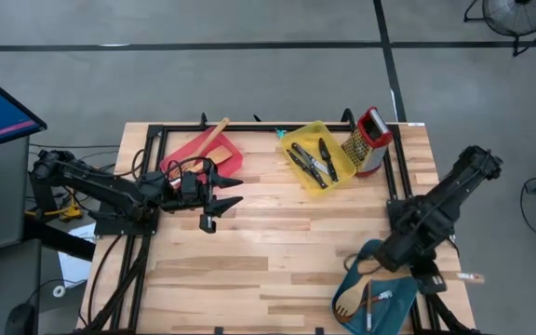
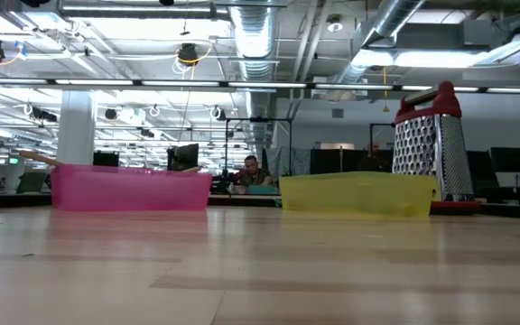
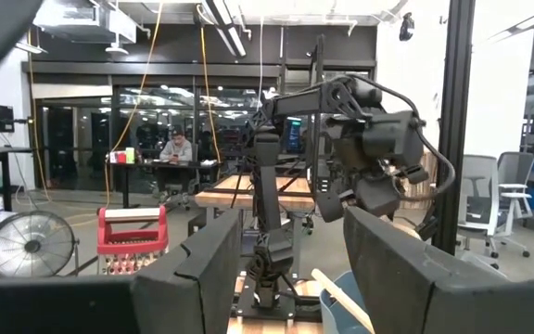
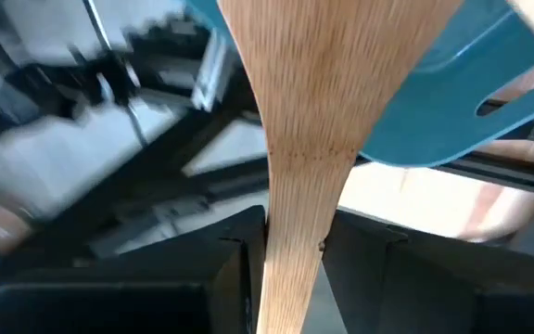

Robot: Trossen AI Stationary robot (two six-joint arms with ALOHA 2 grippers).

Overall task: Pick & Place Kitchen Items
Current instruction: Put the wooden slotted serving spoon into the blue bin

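Where right claw point(image 4: 290, 246) grips wooden spatula point(image 4: 313, 111), handle cut off

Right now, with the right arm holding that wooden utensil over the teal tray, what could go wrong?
1. The right gripper pinches only the narrow handle of the wooden utensil; the wide blade could swing or slip.
2. The teal tray sits at the table's corner, apparently overhanging its edge, so a drop may knock it or land on the floor.
3. The tray already holds a slotted wooden spoon, which could block a flat landing.
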